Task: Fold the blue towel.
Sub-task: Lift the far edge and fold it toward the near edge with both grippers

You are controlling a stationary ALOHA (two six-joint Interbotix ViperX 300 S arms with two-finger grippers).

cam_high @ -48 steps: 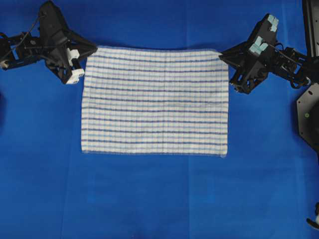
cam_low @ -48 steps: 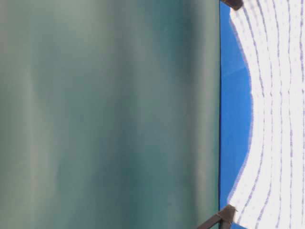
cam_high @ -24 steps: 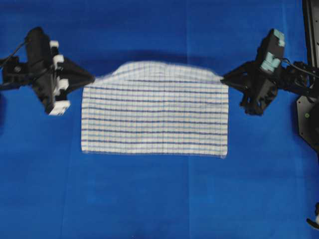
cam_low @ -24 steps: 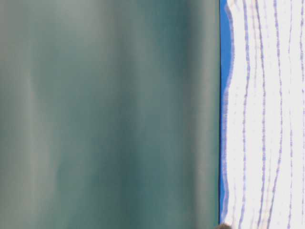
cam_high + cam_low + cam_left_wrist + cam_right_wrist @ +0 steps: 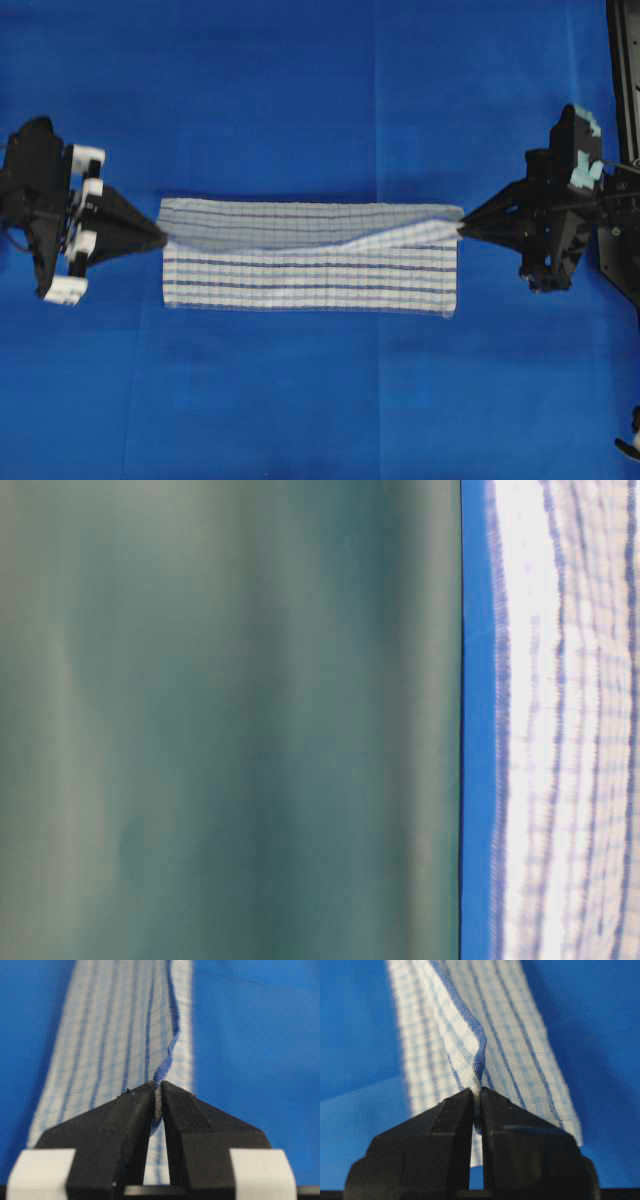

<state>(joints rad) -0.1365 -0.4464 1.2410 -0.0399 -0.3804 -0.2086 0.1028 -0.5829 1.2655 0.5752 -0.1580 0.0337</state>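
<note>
The towel (image 5: 310, 285) is white, checked with thin blue and grey-blue stripes and edged in blue. Around the towel, the tabletop (image 5: 300, 400) is solid blue. Both tools are black; the left tool (image 5: 160, 237) carries white blocks.

Blue towel (image 5: 310, 270): woven cloth (coarse, matt); fingers (image 5: 131, 1125): matt black plastic.

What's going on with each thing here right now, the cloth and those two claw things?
blue towel: partly folded, far edge lifted and held taut over the flat near half.
left gripper: shut on the towel's left corner.
right gripper: shut on the towel's right corner.
</note>
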